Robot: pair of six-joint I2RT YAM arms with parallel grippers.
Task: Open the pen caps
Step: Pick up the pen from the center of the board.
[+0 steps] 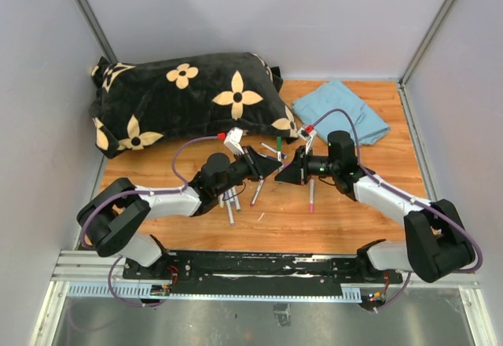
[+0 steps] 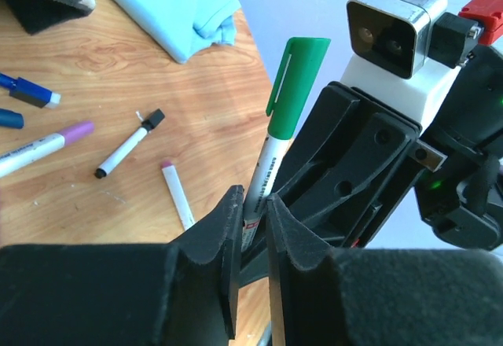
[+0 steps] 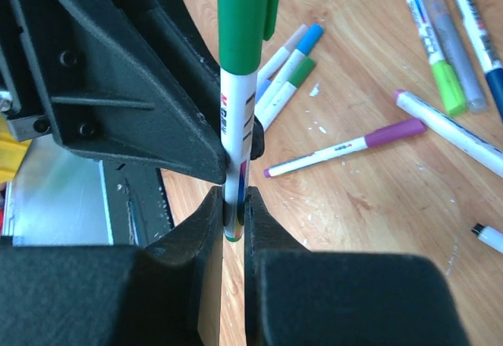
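Observation:
A white-barrelled pen with a green cap (image 2: 297, 79) stands upright between my two grippers over the middle of the table, and the cap (image 3: 240, 16) is seated on the barrel. My left gripper (image 2: 253, 216) is shut on the barrel below the cap. Facing it, my right gripper (image 3: 234, 208) is shut on the barrel's lower end. From above, the left gripper (image 1: 269, 169) and right gripper (image 1: 288, 171) meet tip to tip under the green cap (image 1: 278, 143). Other capped pens lie on the wood: a purple one (image 3: 346, 148), a black one (image 2: 126, 153), a lime one (image 3: 431, 43).
A black pillow with cream flowers (image 1: 189, 98) fills the back left. A light blue cloth (image 1: 342, 110) lies at the back right. Loose pens (image 1: 232, 204) lie under the left arm, and a pink-tipped pen (image 1: 312, 196) lies under the right arm. Walls enclose the table.

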